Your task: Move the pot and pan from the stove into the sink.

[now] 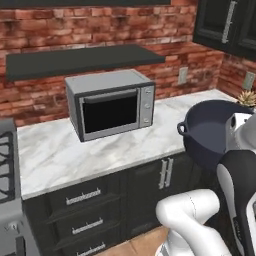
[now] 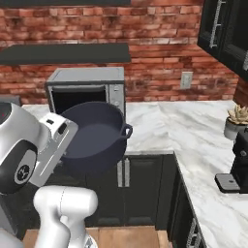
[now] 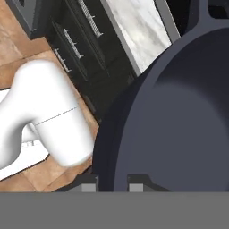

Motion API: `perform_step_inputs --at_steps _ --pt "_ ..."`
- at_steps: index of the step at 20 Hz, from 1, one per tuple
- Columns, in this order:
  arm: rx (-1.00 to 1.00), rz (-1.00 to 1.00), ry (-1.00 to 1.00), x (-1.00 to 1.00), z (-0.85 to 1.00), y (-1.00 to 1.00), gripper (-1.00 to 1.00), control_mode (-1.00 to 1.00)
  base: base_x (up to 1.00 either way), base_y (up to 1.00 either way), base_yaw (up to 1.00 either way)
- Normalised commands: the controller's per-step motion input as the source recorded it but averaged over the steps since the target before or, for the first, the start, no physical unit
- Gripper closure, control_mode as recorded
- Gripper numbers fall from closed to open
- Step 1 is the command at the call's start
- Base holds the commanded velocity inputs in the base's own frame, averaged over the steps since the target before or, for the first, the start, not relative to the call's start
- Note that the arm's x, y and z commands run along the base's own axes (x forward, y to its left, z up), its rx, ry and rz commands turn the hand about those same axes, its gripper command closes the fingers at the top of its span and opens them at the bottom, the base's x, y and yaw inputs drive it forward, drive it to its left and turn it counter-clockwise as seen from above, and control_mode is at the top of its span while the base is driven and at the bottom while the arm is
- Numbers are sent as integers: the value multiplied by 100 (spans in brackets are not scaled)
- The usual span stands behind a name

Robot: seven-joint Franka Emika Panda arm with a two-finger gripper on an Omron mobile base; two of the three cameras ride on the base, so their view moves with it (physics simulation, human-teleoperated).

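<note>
The gripper (image 3: pixel 112 182) is clamping the rim of the pot (image 2: pixel 94 138), its two finger tips (image 3: pixel 88 188) showing at the bottom of the hand view, closed tight on either side of the thin pot wall. The pot is hanging in the air, lifted clear of any surface and tilted so that its open mouth is facing the cameras. In the left base view the pot (image 1: pixel 212 131) is sitting at the right, in front of the edge of the marble counter (image 1: pixel 75 150) and above the dark cabinet doors (image 1: pixel 165 175), with one small loop handle (image 1: pixel 182 129) sticking out to the left. In the right base view the same pot is floating in front of the microwave (image 2: pixel 87 87), partly covering its door, and its loop handle (image 2: pixel 127 131) is pointing to the right.

The stove (image 1: pixel 7 165) is showing at the far left edge of the left base view, well apart from the pot. The microwave (image 1: pixel 111 104) is standing on the counter under a dark shelf (image 1: pixel 80 59) against the brick wall. A small potted plant (image 2: pixel 237 120) and a dark coffee machine (image 2: pixel 238 167) are standing on the right-hand stretch of counter in the right base view.

In the hand view the inside of the pot (image 3: pixel 179 120) is taking up the right half, with drawers (image 3: pixel 76 40) and a wooden floor (image 3: pixel 18 49) beyond it.
</note>
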Motion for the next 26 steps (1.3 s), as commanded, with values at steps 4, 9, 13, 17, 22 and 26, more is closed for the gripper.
perform_step_inputs --at_steps 4,9,13,17,22,26 --pt "0 0 0 0 0 0 100 100 0 0 -50" --pt "0 0 0 0 0 0 100 100 0 0 -50" --pt "0 0 0 0 0 0 100 100 0 0 -50" --pt "0 0 0 0 0 0 100 100 0 0 -50" --pt "0 0 0 0 0 0 100 100 0 0 -50" --pt "0 0 0 0 0 0 100 100 0 0 -50"
